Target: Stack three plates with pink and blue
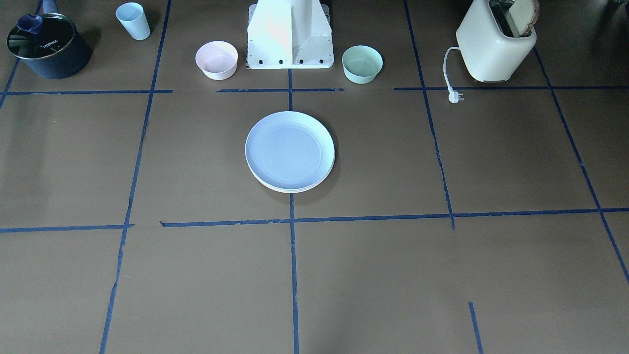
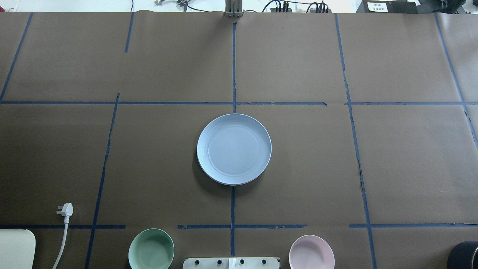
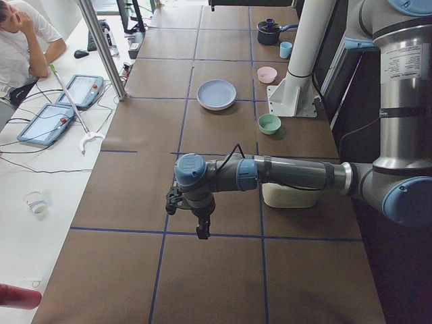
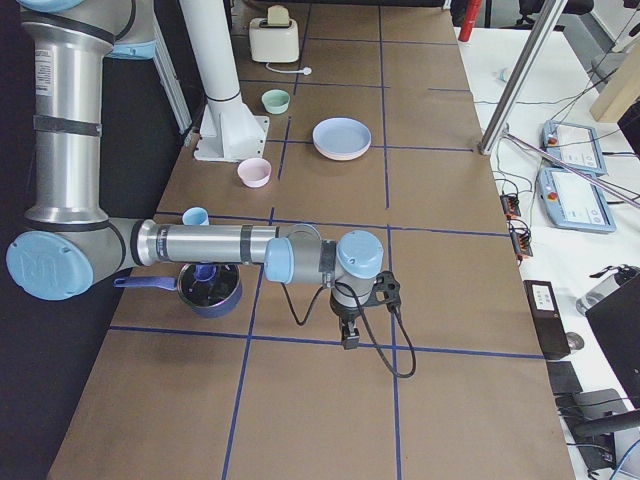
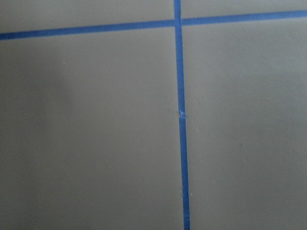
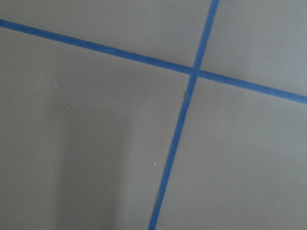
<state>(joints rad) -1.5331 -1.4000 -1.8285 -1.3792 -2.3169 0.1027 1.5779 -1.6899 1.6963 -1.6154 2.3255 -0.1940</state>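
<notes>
Left end effector point(image 3: 201, 228) hangs over the tabletop point(image 3: 223, 283) at lower centre of the left side view, pointing down; open or closed cannot be told. Right end effector point(image 4: 349, 335) hangs likewise at lower centre of the right side view, state not determinable. Blue plate point(image 1: 289, 149) lies at frame centre, well apart from both, topmost of a stack. Pale rims point(image 1: 295, 189) show beneath it, colours unclear. Pink bowl point(image 1: 216, 60) and green bowl point(image 1: 362, 64) flank the base point(image 1: 290, 34) above.
</notes>
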